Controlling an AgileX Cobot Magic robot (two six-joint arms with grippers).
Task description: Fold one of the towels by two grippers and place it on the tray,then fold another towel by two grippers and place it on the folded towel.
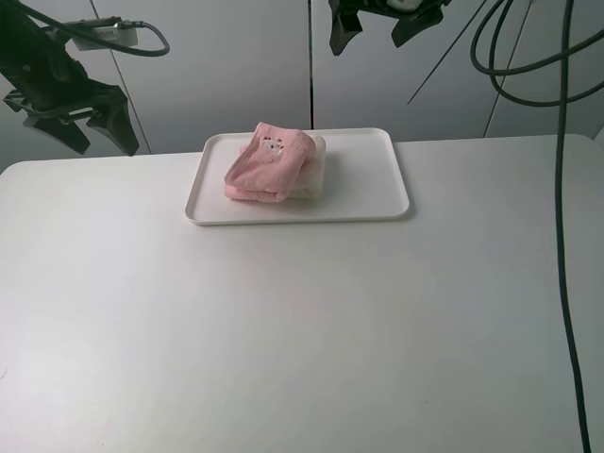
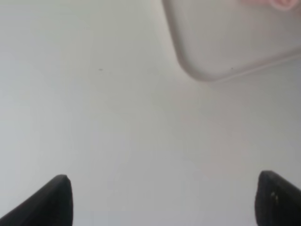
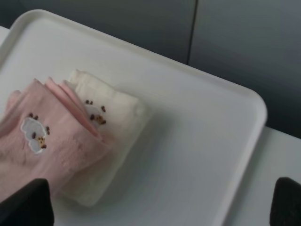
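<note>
A white tray (image 1: pixel 377 170) sits at the back middle of the table. A folded pink towel (image 1: pixel 269 162) lies on top of a folded cream towel (image 1: pixel 313 175) in the tray's left half. In the right wrist view the pink towel (image 3: pixel 51 146) overlaps the cream towel (image 3: pixel 110 129) on the tray (image 3: pixel 197 141). My left gripper (image 1: pixel 99 140) hangs open and empty, raised at the far left. My right gripper (image 1: pixel 387 33) hangs open and empty, high above the tray's back edge. The left wrist view shows a tray corner (image 2: pixel 221 52) and my open fingertips (image 2: pixel 51 202).
The white table (image 1: pixel 302 321) spreads wide in front of the tray. Black cables (image 1: pixel 562 189) hang down at the right side. Grey cabinet panels (image 1: pixel 236 66) stand behind the table.
</note>
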